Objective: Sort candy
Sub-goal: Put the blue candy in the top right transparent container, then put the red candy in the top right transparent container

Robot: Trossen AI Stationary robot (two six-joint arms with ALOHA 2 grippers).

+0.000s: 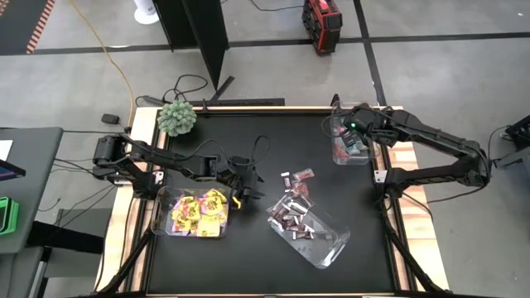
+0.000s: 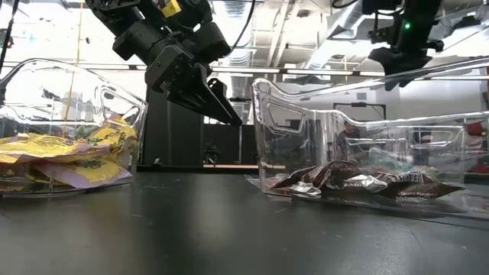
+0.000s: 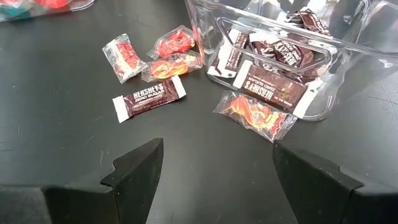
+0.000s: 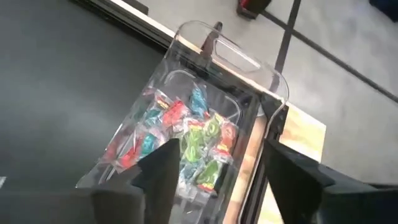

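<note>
Loose candy lies on the black table between the bins: a dark brown mini bar [image 3: 149, 98] and several red-and-orange wrapped sweets [image 3: 171, 65], also visible from above [image 1: 296, 184]. My left gripper [image 3: 217, 149] hangs open above the table beside them, with nothing between its fingers. My right gripper [image 4: 217, 174] is open above the far right bin [image 1: 352, 147], which holds teal-and-pink wrapped sweets [image 4: 186, 143]. Yellow packets [image 1: 199, 211] fill the near left bin. Dark bars [image 3: 273, 87] lie in the middle bin [image 1: 313, 234].
A fuzzy green ball plant [image 1: 176, 117] stands at the far left corner. The three clear bins take up the table's near left, near middle and far right. Bare black tabletop lies in the middle and at the far side. Wooden edges frame the table [image 1: 406, 178].
</note>
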